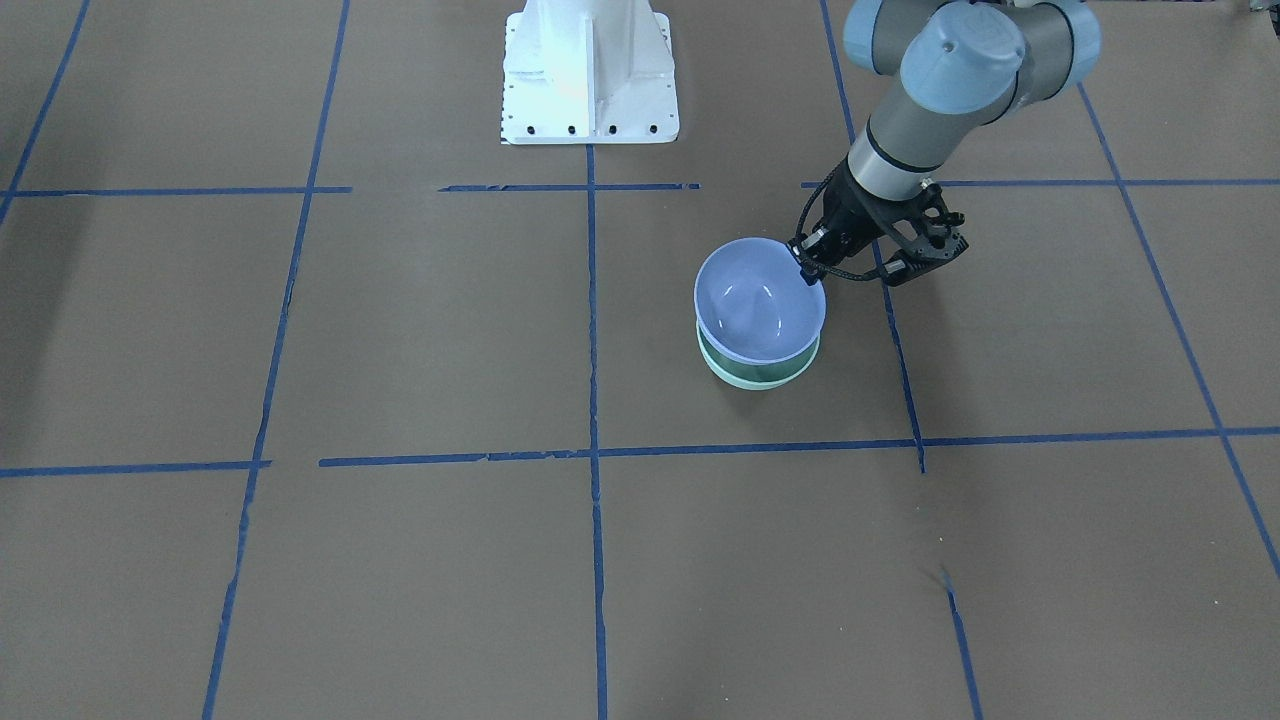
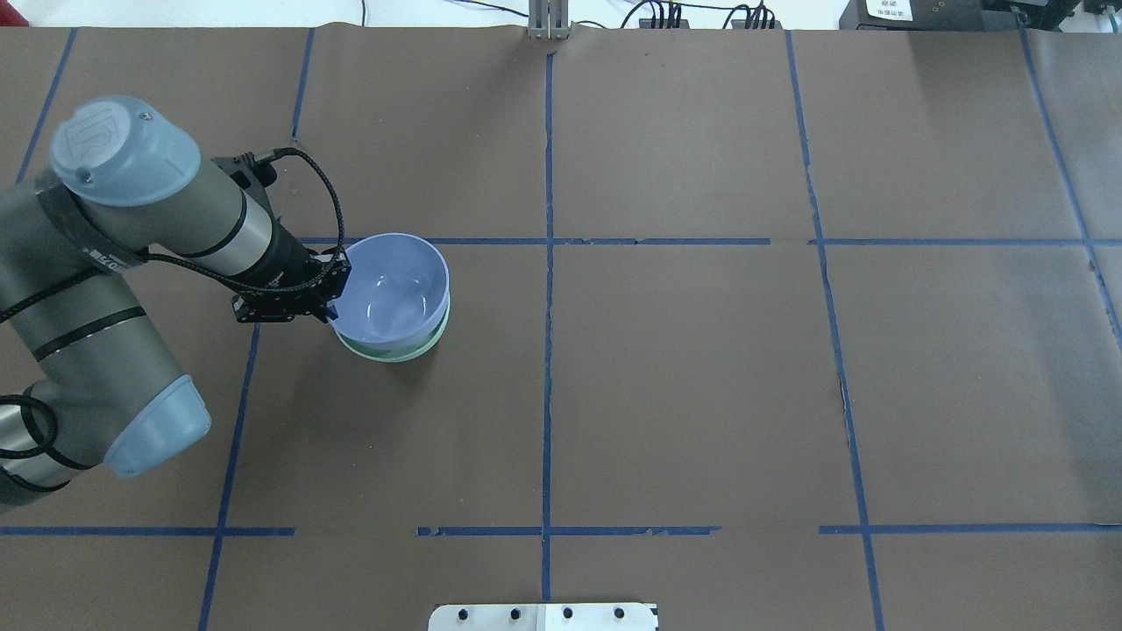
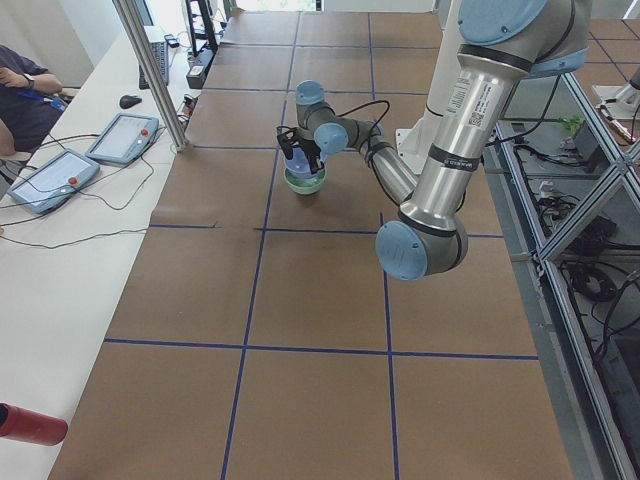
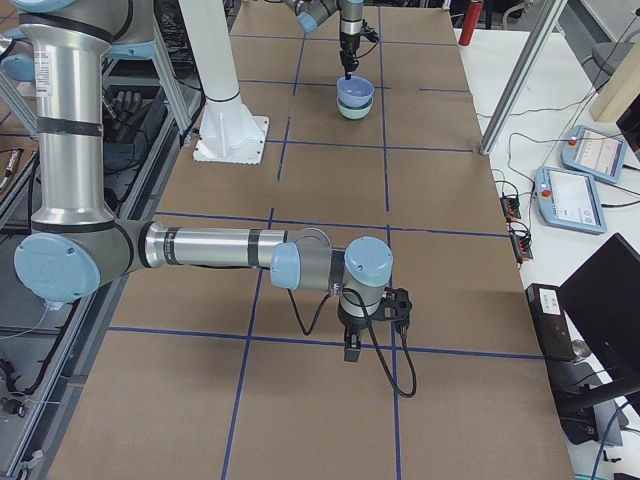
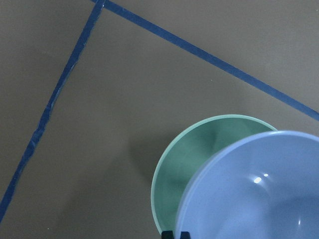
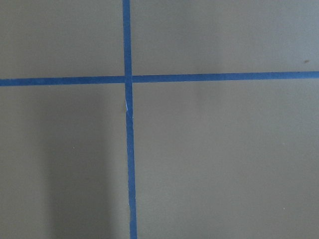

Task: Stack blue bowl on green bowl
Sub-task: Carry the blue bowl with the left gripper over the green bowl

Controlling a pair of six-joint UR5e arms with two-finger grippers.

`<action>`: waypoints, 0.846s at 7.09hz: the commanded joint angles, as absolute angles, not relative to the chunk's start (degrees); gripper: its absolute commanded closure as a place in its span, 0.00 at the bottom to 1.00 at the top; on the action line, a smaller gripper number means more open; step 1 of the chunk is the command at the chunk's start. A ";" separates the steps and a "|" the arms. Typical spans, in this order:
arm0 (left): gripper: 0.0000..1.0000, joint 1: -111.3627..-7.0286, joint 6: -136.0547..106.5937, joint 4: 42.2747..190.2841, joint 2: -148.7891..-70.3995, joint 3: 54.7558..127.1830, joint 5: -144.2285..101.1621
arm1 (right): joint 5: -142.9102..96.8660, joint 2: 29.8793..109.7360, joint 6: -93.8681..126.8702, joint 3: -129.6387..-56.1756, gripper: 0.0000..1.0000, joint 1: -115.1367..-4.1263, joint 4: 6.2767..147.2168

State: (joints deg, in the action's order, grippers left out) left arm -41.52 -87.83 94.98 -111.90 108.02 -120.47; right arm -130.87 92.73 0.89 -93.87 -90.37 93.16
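Note:
The blue bowl (image 1: 758, 305) sits over the green bowl (image 1: 755, 377), shifted a little to one side, so the green rim shows beneath it. My left gripper (image 1: 808, 262) is shut on the blue bowl's rim on the robot's side. The overhead view shows the same grip (image 2: 336, 294) on the blue bowl (image 2: 394, 289) above the green bowl (image 2: 386, 355). In the left wrist view the blue bowl (image 5: 259, 199) overlaps the green bowl (image 5: 189, 164). I cannot tell whether the blue bowl rests inside. My right gripper (image 4: 352, 350) points down over bare table far away; it is open.
The table is brown paper with blue tape lines (image 2: 548, 350). The white robot base (image 1: 590, 70) stands at the robot's edge. Tablets (image 3: 120, 135) and cables lie on the side bench, with a metal post (image 3: 150, 70) at the table's edge.

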 commanded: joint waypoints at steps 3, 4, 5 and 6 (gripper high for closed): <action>1.00 -40.69 -88.59 99.67 -111.88 103.89 -118.83 | -130.87 92.72 0.97 -93.87 0.00 -90.35 93.16; 1.00 -40.61 -88.51 99.75 -111.71 103.71 -118.83 | -130.87 92.72 0.88 -93.87 0.00 -90.35 93.16; 1.00 -40.52 -88.42 99.76 -111.62 103.10 -118.83 | -130.87 92.72 0.97 -93.87 0.00 -90.35 93.16; 1.00 -40.26 -88.24 99.76 -111.36 102.75 -118.83 | -130.87 92.72 0.88 -93.87 0.00 -90.44 93.16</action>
State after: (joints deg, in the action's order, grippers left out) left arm -40.51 -88.42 99.74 -111.61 103.26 -118.84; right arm -130.87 92.72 0.92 -93.87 -90.37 93.16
